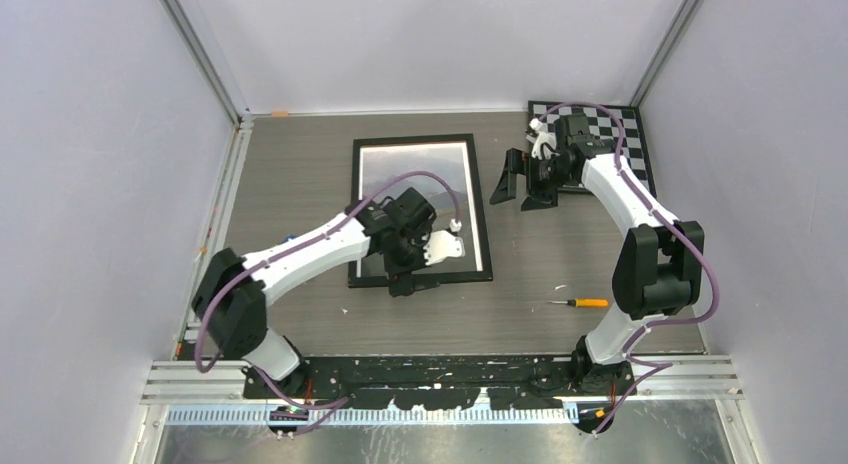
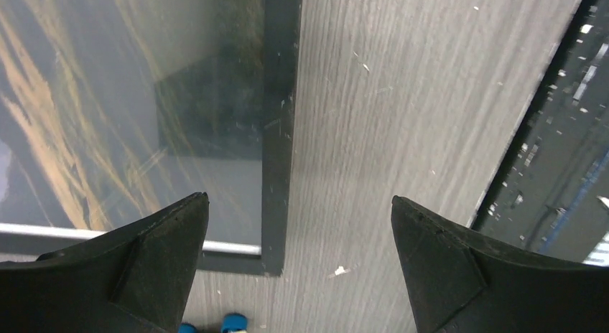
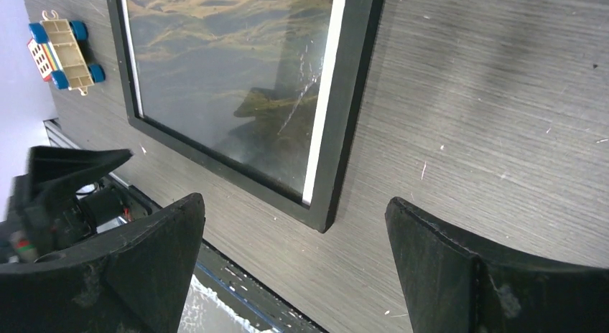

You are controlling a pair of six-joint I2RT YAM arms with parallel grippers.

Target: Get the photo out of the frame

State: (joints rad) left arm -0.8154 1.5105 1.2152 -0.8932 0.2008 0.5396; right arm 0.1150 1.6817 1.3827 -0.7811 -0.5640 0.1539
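1. Top view: the frame [image 1: 412, 141] lies flat, glass up, in the middle of the table [image 1: 300, 174], with the photo [image 1: 415, 169] inside it. The left gripper [image 1: 405, 279] hangs over the frame's near edge. The right gripper [image 1: 522, 189] stands just beside its right edge, near a checkered board [image 1: 632, 134]. A screwdriver [image 1: 580, 303] lies near the right arm.
2. Left wrist: jaws wide, holding nothing. A frame corner shows between the fingers.
3. Right wrist: jaws wide, holding nothing, with a frame corner between them. A toy car [image 3: 64, 53] sits just beside the frame.
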